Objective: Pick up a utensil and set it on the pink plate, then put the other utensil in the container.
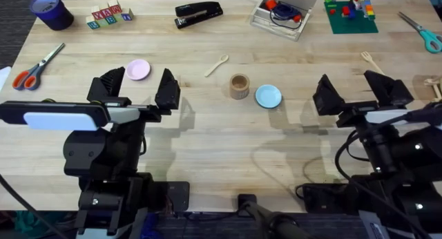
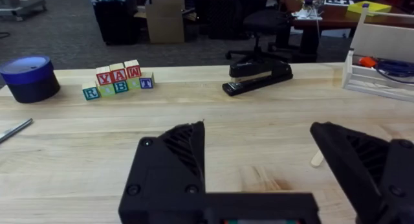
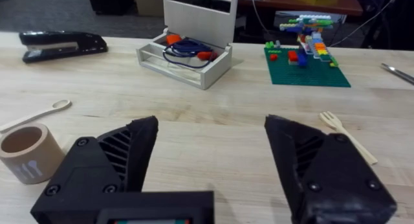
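Two scissors: red-handled (image 1: 31, 68), teal-handled (image 1: 421, 32). One wooden spoon (image 1: 217, 65), one wooden fork (image 1: 371, 60). Two dishes: pink plate (image 1: 137, 70), light-blue dish (image 1: 268, 96). One tan cup (image 1: 239, 86), one stapler (image 1: 198, 14).

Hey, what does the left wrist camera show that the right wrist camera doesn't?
Left wrist view alone: the blue-lidded tub, the letter blocks and the open left gripper.

Right wrist view alone: the wooden fork, the wooden cup, the wooden spoon, the green brick baseplate and the open right gripper.

Both: the black stapler and the pale wooden box.
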Action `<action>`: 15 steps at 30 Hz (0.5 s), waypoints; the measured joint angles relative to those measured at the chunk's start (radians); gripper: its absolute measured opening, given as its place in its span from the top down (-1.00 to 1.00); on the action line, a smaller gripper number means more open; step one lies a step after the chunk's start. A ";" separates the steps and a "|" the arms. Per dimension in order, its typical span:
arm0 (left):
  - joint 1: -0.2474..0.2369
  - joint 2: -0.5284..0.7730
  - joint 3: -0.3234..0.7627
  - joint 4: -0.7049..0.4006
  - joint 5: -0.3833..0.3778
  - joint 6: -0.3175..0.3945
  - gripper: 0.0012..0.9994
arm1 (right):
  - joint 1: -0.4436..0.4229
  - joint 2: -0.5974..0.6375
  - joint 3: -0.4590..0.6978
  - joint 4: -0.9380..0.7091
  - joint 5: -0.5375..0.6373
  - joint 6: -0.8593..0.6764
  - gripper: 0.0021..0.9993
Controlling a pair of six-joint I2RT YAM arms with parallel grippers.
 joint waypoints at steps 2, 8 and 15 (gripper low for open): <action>0.000 0.000 0.000 0.000 0.000 0.000 -0.99 | 0.000 0.000 0.000 0.000 0.000 0.000 -0.99; 0.000 0.000 0.000 0.000 0.000 0.000 -0.99 | 0.000 0.000 0.000 -0.003 0.000 0.000 -0.99; 0.000 0.000 0.000 -0.003 0.000 0.001 -0.99 | 0.000 0.000 0.000 -0.005 0.000 0.000 -0.99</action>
